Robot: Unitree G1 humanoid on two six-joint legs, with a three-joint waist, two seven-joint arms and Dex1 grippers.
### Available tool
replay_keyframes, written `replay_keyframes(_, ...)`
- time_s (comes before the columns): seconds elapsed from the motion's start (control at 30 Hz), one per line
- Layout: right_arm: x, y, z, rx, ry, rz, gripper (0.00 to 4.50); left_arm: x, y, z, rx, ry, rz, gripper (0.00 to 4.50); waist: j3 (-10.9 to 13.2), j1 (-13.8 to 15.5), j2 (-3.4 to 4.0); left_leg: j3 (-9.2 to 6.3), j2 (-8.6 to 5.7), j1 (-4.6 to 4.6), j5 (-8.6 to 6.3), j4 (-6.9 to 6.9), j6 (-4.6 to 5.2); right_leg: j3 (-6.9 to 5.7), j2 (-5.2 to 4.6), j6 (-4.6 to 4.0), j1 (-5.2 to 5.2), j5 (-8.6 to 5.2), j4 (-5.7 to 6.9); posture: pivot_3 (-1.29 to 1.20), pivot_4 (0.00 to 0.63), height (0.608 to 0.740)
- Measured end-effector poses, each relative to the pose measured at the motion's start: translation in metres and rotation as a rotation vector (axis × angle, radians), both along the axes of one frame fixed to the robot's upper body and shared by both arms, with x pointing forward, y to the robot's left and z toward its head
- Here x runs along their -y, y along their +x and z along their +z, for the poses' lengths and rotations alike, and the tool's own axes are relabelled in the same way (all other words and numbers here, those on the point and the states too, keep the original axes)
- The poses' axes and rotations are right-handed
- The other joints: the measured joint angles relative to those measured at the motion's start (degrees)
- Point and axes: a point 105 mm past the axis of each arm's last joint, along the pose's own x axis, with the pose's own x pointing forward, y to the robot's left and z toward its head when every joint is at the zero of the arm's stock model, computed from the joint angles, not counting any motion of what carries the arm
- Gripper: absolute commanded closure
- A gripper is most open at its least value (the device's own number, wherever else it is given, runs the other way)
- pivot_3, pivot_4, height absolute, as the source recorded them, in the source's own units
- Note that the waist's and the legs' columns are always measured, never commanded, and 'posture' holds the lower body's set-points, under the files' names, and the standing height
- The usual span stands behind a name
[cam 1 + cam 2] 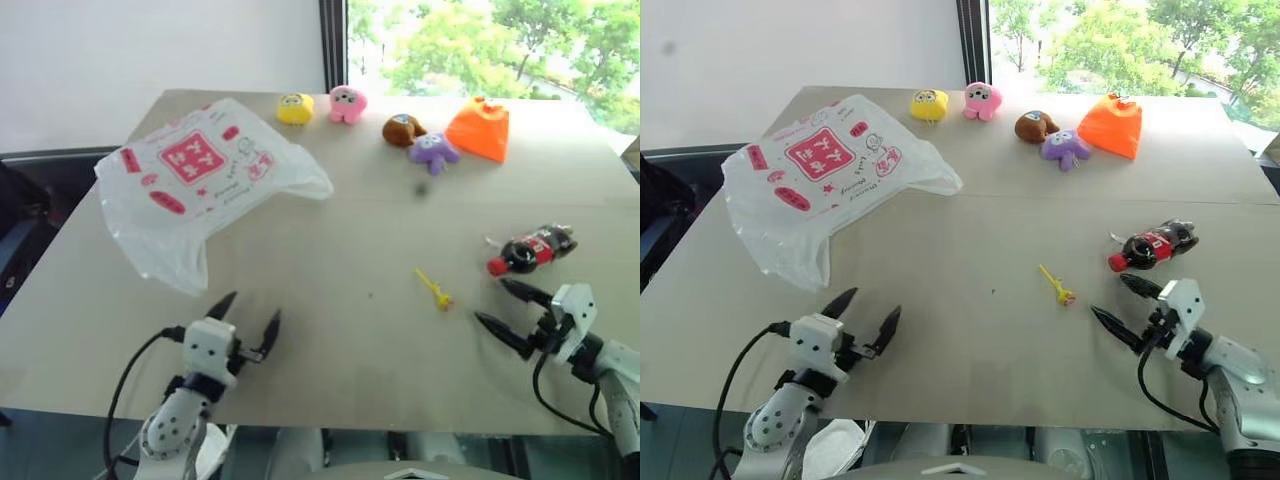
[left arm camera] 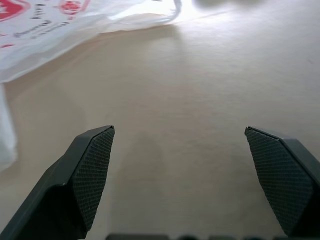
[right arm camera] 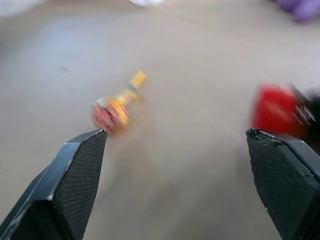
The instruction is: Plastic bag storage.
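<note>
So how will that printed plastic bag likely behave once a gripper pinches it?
The plastic bag lies crumpled and thin on the table, so it will probably flop and drape rather than hold shape. It looks very light, so a push may slide or bunch it. The glossy film could slip from a shallow pinch.

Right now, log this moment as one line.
plastic bag: flat on table, untouched | left end effector: open, empty | right end effector: open, empty, near cola bottle
</note>
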Motion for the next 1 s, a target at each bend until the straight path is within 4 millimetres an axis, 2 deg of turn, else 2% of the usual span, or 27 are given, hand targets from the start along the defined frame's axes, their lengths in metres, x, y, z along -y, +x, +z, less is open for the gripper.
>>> replay_keyframes(0.1,-0.049,-0.004,0.026,0.074,0.047,0.173,0.0,0.002,-0.007,0.017,0.112,0.019,0.155,0.04,0.1,0.1,-0.19,-0.06,-0.03,-0.27,0.0,0.1,0.0,-0.04,0.1,0.02,-0.2,0.01,0.02,0.0,0.15,0.74)
replay_keyframes(0.17,-0.059,-0.004,0.033,0.091,0.059,0.202,0.0,0.001,-0.01,0.019,0.123,0.032,0.196,0.04,0.1,0.2,-0.21,-0.1,-0.04,-0.39,0.0,0.16,0.0,-0.08,0.1,0.02,-0.27,0.01,0.02,0.0,0.15,0.74)
replay_keyframes(0.23,-0.076,-0.004,0.044,0.113,0.076,0.25,0.0,-0.01,-0.014,0.019,0.136,0.042,0.329,0.04,0.1,0.2,-0.24,-0.19,-0.04,-0.91,0.01,0.38,0.01,-0.14,0.13,0.03,-0.72,0.02,0.13,0.0,0.15,0.74)
replay_keyframes(0.3,-0.088,-0.004,0.051,0.122,0.084,0.295,0.0,-0.024,-0.013,0.022,0.147,0.051,0.423,0.04,0.1,0.4,-0.27,-0.3,-0.08,-0.96,0.01,0.49,0.01,-0.27,0.15,0.03,-0.74,0.02,0.19,0.0,0.15,0.74)
replay_keyframes(0.5,-0.097,-0.006,0.056,0.125,0.069,0.348,0.0,-0.051,0.005,0.029,0.168,0.028,0.537,0.04,0.2,0.5,-0.31,-0.33,-0.16,-0.99,0.01,0.55,0.01,-0.58,0.15,0.04,-0.72,0.03,0.22,0.0,0.15,0.74)
replay_keyframes(0.6,-0.097,-0.006,0.056,0.124,0.069,0.347,0.0,-0.053,0.01,0.027,0.156,0.023,0.521,0.04,0.2,0.4,-0.32,-0.32,-0.15,-1.0,0.02,0.56,0.0,-0.58,0.14,0.04,-0.72,0.03,0.23,0.0,0.15,0.74)
replay_keyframes(0.73,-0.096,-0.005,0.055,0.127,0.065,0.338,0.0,-0.055,0.034,0.02,0.11,-0.066,0.501,0.04,0.2,0.5,-0.33,-0.4,-0.15,-0.99,0.06,0.6,-0.07,-0.7,0.16,0.04,-0.7,0.03,0.32,0.0,0.15,0.74)
replay_keyframes(0.83,-0.095,-0.005,0.054,0.123,0.065,0.324,0.0,-0.055,0.04,0.019,0.096,-0.086,0.492,0.04,0.2,0.3,-0.34,-0.36,-0.15,-0.98,0.11,0.61,-0.16,-0.65,0.16,0.05,-0.69,0.03,0.32,0.0,0.15,0.74)
replay_keyframes(0.93,-0.093,-0.004,0.051,0.115,0.05,0.302,0.0,-0.054,0.045,0.022,0.1,-0.111,0.478,0.79,0.2,0.3,-0.35,-0.36,-0.15,-0.99,0.17,0.61,-0.27,-0.66,0.15,0.05,-0.7,0.03,0.31,0.0,0.15,0.74)
replay_keyframes(1.0,-0.088,-0.001,0.043,0.077,-0.009,0.261,0.0,-0.053,0.047,0.023,0.098,-0.127,0.473,1.64,0.2,0.3,-0.35,-0.35,-0.15,-0.99,0.18,0.62,-0.28,-0.65,0.14,0.06,-0.69,0.04,0.32,0.0,0.15,0.74)
